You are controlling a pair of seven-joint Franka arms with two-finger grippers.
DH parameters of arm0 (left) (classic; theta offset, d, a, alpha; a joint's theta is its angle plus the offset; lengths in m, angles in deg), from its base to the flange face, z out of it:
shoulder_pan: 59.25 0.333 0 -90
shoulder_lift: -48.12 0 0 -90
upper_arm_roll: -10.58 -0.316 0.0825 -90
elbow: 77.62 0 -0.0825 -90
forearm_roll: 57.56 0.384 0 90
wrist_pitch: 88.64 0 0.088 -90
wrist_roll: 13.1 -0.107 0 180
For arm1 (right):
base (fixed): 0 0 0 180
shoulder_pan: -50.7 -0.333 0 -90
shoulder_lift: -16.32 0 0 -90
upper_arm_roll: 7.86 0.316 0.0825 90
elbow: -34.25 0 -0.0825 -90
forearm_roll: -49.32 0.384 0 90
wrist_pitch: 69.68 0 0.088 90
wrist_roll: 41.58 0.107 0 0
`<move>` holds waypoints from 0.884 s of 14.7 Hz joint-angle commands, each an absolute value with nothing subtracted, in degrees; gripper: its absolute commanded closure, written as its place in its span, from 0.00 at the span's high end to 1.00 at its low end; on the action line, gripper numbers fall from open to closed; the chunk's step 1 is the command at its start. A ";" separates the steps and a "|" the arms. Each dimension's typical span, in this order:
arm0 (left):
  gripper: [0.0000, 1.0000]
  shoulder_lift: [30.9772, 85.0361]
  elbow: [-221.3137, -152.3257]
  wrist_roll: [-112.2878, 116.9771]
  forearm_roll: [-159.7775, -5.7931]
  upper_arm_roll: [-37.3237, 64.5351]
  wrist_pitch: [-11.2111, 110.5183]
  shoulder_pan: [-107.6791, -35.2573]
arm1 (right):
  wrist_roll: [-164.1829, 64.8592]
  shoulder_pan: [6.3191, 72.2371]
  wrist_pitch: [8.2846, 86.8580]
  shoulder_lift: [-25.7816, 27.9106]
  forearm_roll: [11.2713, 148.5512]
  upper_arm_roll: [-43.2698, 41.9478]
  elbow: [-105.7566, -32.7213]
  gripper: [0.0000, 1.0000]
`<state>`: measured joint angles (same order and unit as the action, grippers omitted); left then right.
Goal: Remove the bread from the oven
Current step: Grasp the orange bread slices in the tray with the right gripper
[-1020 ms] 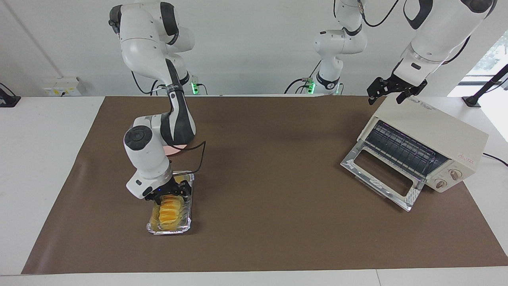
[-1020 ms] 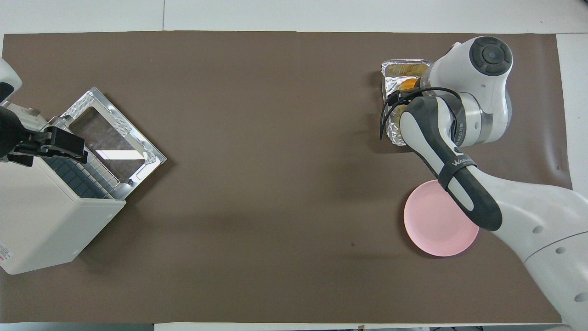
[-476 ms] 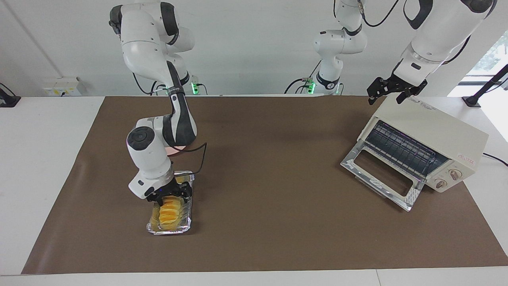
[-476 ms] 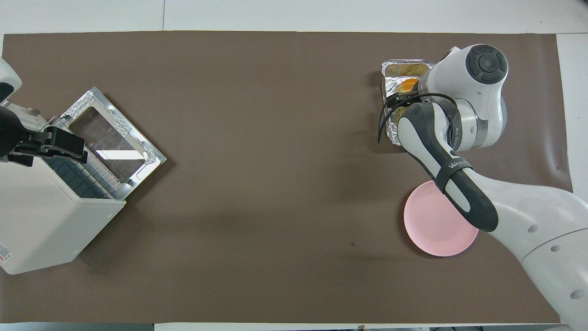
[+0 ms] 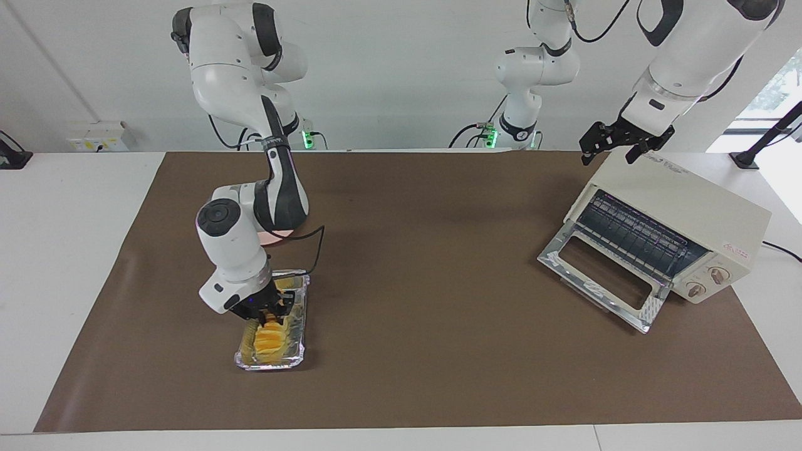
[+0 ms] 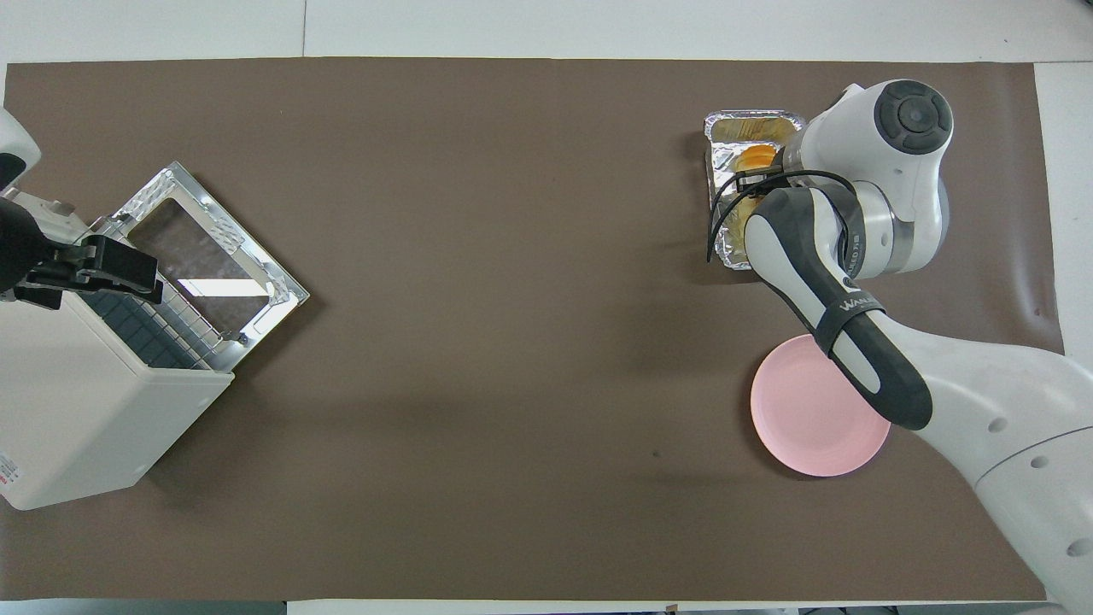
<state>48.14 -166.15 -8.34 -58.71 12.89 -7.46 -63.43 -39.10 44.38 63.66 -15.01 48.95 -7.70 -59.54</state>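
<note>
The bread (image 5: 269,341), a ridged yellow-orange loaf, lies in a crinkled foil tray (image 5: 301,351) on the brown mat at the right arm's end of the table. My right gripper (image 5: 269,313) points down into the tray, its fingers pinched on the loaf's end nearer the robots. In the overhead view the right wrist covers most of the bread (image 6: 755,158) and part of the tray (image 6: 726,249). The cream oven (image 5: 683,200) stands at the left arm's end with its glass door (image 5: 601,275) folded down and its rack bare. My left gripper (image 5: 617,150) hangs open over the oven's top edge.
A round pink plate (image 6: 803,427) sits on the mat nearer the robots than the foil tray, partly under the right arm. The oven's two knobs (image 5: 708,282) face away from the robots. A wide stretch of brown mat (image 5: 426,263) separates tray and oven.
The right gripper's fingers have drawn together on the bread, and the tray has shifted slightly under it. The left arm has not moved.
</note>
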 commanded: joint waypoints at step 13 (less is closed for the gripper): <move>1.00 46.45 -167.97 -8.53 -57.65 12.69 -6.64 -63.65 | -38.50 45.69 47.24 -7.25 48.97 -7.16 -55.13 0.00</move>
<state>48.14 -166.15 -8.34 -58.71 12.89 -7.46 -63.43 -38.94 44.82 50.67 -11.83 48.96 -7.72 -53.15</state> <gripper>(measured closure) 0.000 0.916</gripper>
